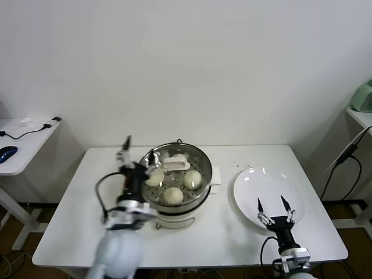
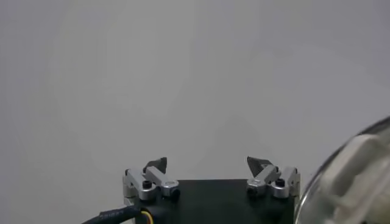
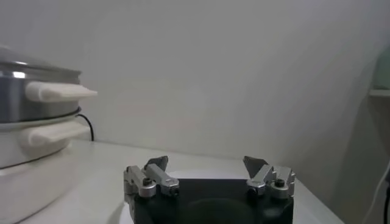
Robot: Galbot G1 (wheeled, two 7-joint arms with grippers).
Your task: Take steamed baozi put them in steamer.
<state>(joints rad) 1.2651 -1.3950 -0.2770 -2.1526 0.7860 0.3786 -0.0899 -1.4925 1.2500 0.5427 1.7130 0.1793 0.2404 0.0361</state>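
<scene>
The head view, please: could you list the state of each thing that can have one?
steamer: covered, holding buns
steamed baozi: at least three in the steamer
plate: empty
left gripper: open, beside the steamer's rim
right gripper: open, over the plate

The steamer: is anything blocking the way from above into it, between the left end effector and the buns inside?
The clear glass lid does. The steamer has its lid on, and three baozi show on its tray. The left end effector, open, is at the steamer's left rim. The right end effector, open, is over the plate.

Black gripper (image 3: 206, 167), silver screwed finger links
</scene>
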